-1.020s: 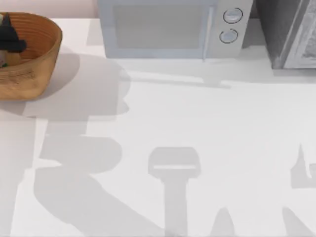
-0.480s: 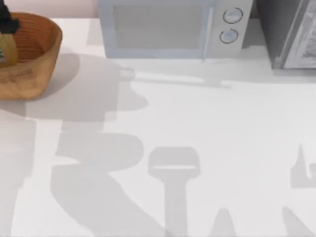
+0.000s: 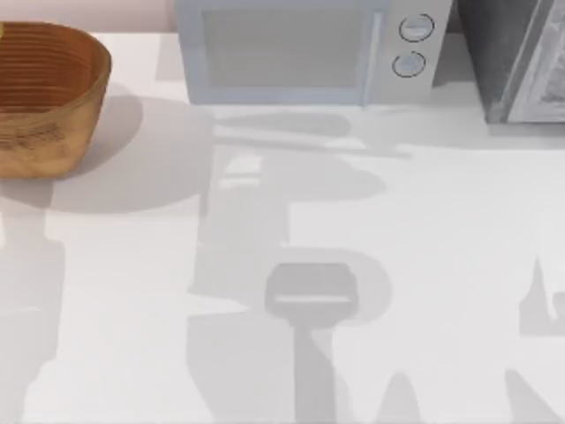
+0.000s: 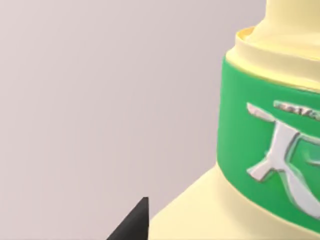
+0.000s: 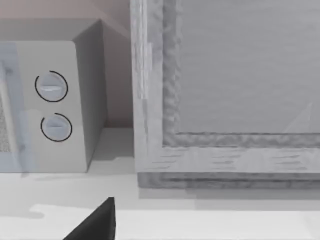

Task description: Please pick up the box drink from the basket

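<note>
The box drink (image 4: 260, 150) sits very close in the left wrist view: pale yellow body, green neck band with a white leaf mark, plain wall behind it. A black fingertip (image 4: 134, 224) of my left gripper presses against its shoulder, so the gripper is shut on it and holds it in the air. The round orange-brown woven basket (image 3: 44, 141) stands at the table's far left with nothing visible inside. My right gripper (image 5: 95, 225) hangs parked over the table's right side, facing the back.
A white microwave (image 3: 282, 53) with two round dials stands at the back centre. A grey cabinet (image 3: 521, 62) stands at the back right. Arm shadows fall across the white table (image 3: 441, 221) in the middle.
My left gripper has lifted the box drink up out of the basket and out of the top view. The arm's shadow has slid rightward across the table.
</note>
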